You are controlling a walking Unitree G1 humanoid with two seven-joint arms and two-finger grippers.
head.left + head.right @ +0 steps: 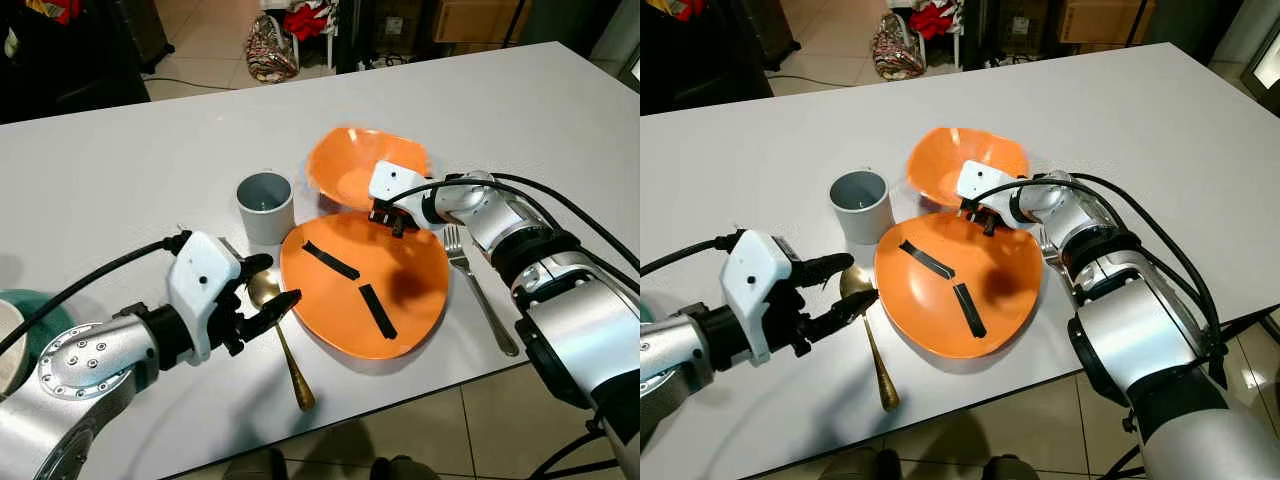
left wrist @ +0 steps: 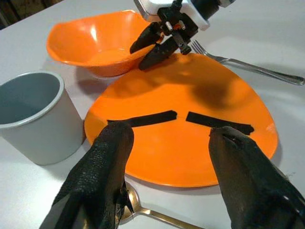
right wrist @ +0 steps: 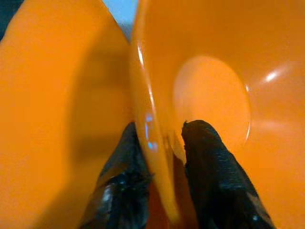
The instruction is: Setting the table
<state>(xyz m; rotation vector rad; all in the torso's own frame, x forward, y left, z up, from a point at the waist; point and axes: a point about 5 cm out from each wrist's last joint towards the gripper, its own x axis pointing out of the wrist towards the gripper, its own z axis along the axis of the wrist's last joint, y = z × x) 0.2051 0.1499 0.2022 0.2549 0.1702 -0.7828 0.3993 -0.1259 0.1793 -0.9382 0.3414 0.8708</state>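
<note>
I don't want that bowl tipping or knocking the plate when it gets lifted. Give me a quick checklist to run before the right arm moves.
1. Right gripper straddles the orange bowl rim, one finger inside, one outside: ok.
2. Jaws firmly clamped on the rim: cannot tell.
3. Bowl free of the orange plate: not ok, its near rim meets or overlaps the plate's far edge.
4. Left gripper away from the bowl: ok, open over the gold spoon beside the plate.
5. Grey cup apart from the bowl: ok.
6. Fork on the table right of the plate: ok.
</note>
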